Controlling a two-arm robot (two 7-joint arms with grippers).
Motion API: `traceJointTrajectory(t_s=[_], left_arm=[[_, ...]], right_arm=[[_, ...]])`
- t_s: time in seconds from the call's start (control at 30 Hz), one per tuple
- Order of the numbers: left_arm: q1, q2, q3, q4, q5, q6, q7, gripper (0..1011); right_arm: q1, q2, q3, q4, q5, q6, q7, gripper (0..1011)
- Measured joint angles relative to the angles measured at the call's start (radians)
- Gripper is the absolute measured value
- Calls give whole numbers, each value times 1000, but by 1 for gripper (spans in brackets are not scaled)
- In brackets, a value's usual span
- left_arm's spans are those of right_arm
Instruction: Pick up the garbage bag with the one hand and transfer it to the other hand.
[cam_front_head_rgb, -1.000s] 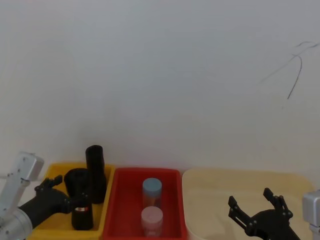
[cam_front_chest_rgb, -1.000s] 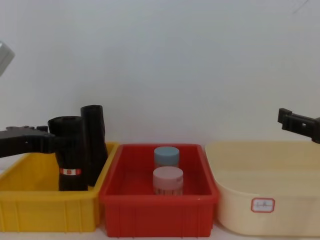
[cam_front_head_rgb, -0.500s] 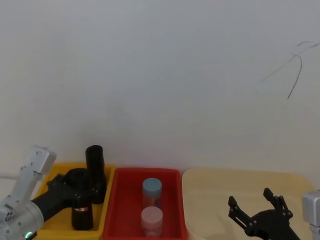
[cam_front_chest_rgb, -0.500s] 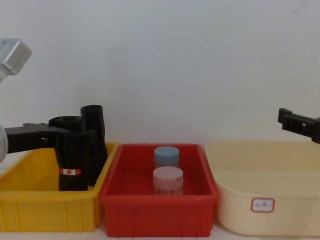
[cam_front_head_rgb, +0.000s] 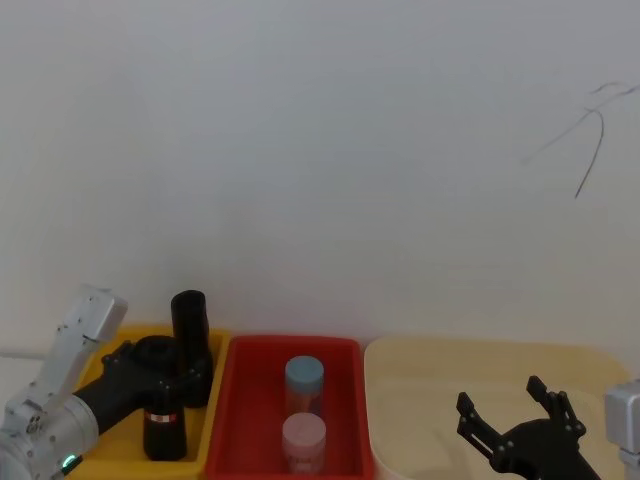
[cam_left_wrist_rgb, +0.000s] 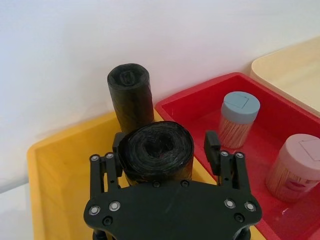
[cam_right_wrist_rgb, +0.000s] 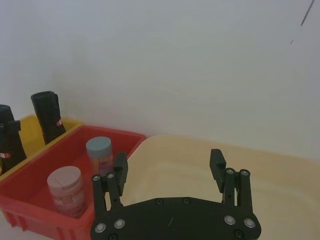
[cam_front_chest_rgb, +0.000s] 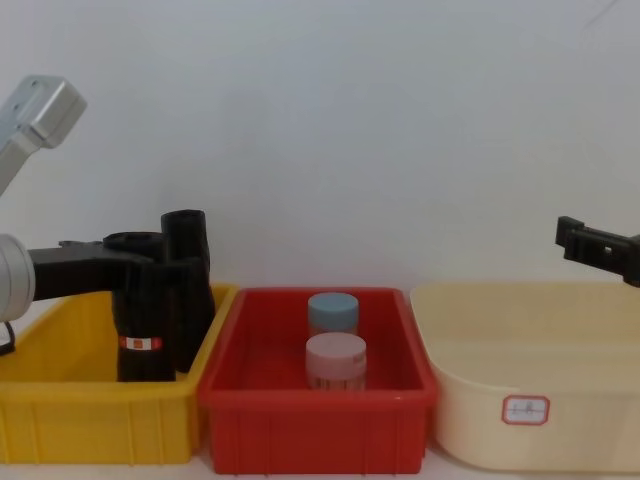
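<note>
— Start with the big things. What's on the table?

— Three containers in a row along the white wall. The cream tub (cam_front_chest_rgb: 575, 400) is on the right and is the largest, the yellow bin (cam_front_chest_rgb: 90, 425) is on the left, and the red bin (cam_front_chest_rgb: 310, 425) sits between them, close against both.

— And the arms?

— The left gripper (cam_left_wrist_rgb: 165, 145) reaches into the yellow bin from the left edge of the chest view. Its fingers are spread, one on each side of the roll's top. One fingertip (cam_left_wrist_rgb: 119, 142) sits right against the plastic. The other is a little apart from it, so nothing is clamped. The right gripper (cam_right_wrist_rgb: 169, 165) hangs over the cream tub with its fingers apart and nothing between them.

— Where's the garbage bag?

— The garbage bag (cam_front_chest_rgb: 142, 325) stands upright in the yellow bin, towards the side nearest the red bin. Its red-and-white band faces the chest camera low on the roll. From the left wrist, its rolled top shows between the fingers.

— Anything beside it?

— A second black roll (cam_front_chest_rgb: 187, 275) stands just behind it, nearer the wall, leaning slightly.

— And the small items?

— Two jars are in the red bin. The pink-lidded jar (cam_front_chest_rgb: 335, 362) is in front, with the blue-lidded jar (cam_front_chest_rgb: 332, 312) just behind it.
</note>
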Motion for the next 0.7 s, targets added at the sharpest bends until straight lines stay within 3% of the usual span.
traceJointTrajectory(t_s=[0.23, 0.37, 0.7], left_arm=[[-7, -4, 4, 6, 9, 0, 5, 790], [-9, -5, 5, 8, 12, 0, 7, 634], [-13, -7, 7, 11, 17, -1, 10, 531]], right_arm=[[0, 0, 0, 0, 0, 0, 0, 1001], [0, 0, 0, 0, 0, 0, 0, 1001], [0, 0, 0, 0, 0, 0, 0, 1001]])
